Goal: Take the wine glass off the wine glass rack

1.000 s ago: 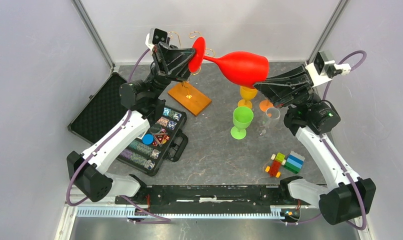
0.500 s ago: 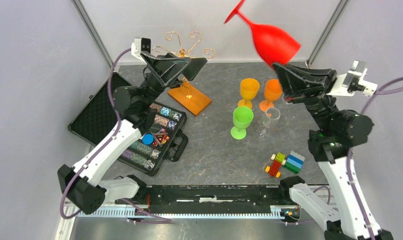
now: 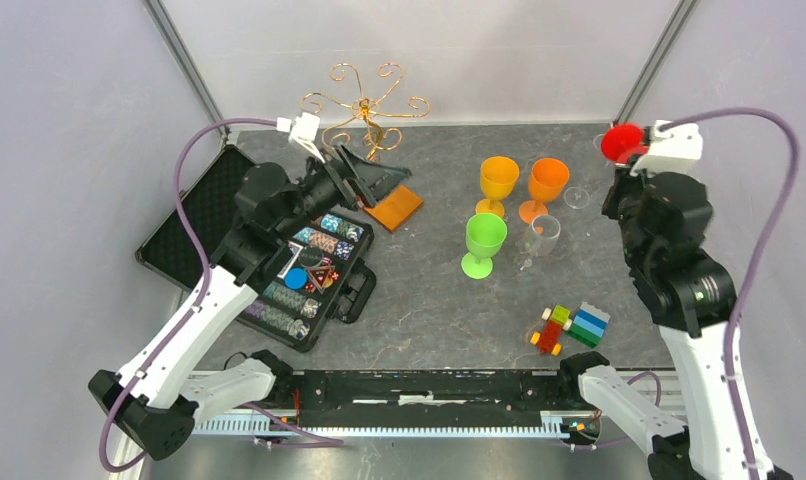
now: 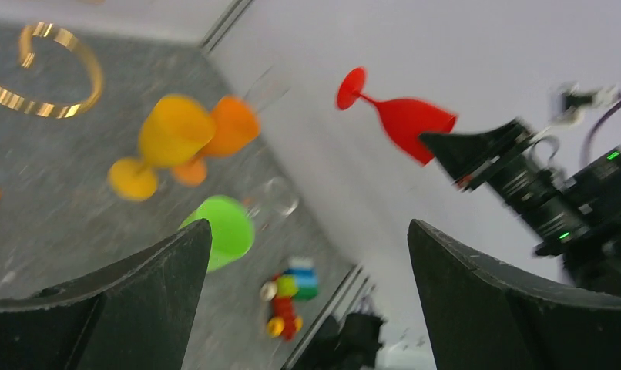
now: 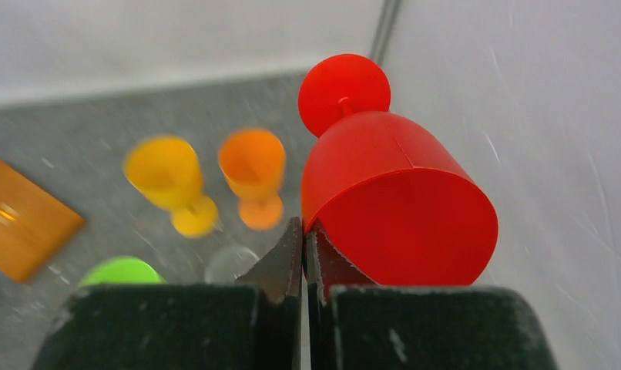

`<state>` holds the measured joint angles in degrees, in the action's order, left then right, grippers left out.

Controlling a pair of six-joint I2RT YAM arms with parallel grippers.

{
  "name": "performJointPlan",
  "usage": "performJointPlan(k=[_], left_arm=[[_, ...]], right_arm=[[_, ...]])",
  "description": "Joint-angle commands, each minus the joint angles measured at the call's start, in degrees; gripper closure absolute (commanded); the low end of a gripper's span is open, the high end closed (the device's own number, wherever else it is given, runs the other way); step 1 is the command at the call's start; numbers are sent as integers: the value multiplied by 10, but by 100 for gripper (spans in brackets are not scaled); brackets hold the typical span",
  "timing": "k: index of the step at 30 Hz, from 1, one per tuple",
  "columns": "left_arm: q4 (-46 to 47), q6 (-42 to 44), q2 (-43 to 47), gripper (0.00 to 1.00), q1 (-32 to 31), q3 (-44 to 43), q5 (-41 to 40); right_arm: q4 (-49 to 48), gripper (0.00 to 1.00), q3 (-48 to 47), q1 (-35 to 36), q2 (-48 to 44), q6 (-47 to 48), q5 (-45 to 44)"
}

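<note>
Right hand (image 5: 303,231): fingers together, clamped on the rim of the red wine glass (image 5: 392,200), bowl toward the wrist camera, foot pointing away. In the top view only the red foot (image 3: 620,142) showed, at the far right edge of the counter (image 3: 439,290), beside the wall.

Left hand (image 4: 307,227): fingers wide apart, nothing between them. It hung just near of the wine glass rack (image 3: 364,105), over the rack's wooden base and by the poker chip case (image 3: 309,275).

Change over the last second: the left hand, which had been closed at the glass's foot by the rack's scroll arms, let go and drew back toward the near left. The right hand brought the glass down and away, then swung it to the far right. The glass was now well apart from the rack, and the gold arms carried no glass.

Reading: removal from the rack looked done. The glass was held in the air, not set down; the yellow goblet (image 3: 499,180), orange goblet (image 3: 548,180) and green goblet (image 3: 485,240) stood between it and the rack.
</note>
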<state>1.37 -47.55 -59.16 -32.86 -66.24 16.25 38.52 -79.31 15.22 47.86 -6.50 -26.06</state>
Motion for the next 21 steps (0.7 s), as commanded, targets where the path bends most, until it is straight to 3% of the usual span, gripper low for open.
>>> performJointPlan(k=[1, 9, 13, 21], left_arm=[[-145, 110, 23, 0, -5, 39, -7], [-229, 166, 71, 0, -6, 118, -53], [-280, 155, 63, 0, -6, 117, -87], [-374, 123, 40, 0, -6, 111, -160]], right_arm=[[136, 100, -7, 0, 22, 3, -73], [152, 100, 46, -4, 50, -1, -60], [145, 100, 82, -21, 70, 8, -29], [78, 100, 190, -136, 102, 53, 180]])
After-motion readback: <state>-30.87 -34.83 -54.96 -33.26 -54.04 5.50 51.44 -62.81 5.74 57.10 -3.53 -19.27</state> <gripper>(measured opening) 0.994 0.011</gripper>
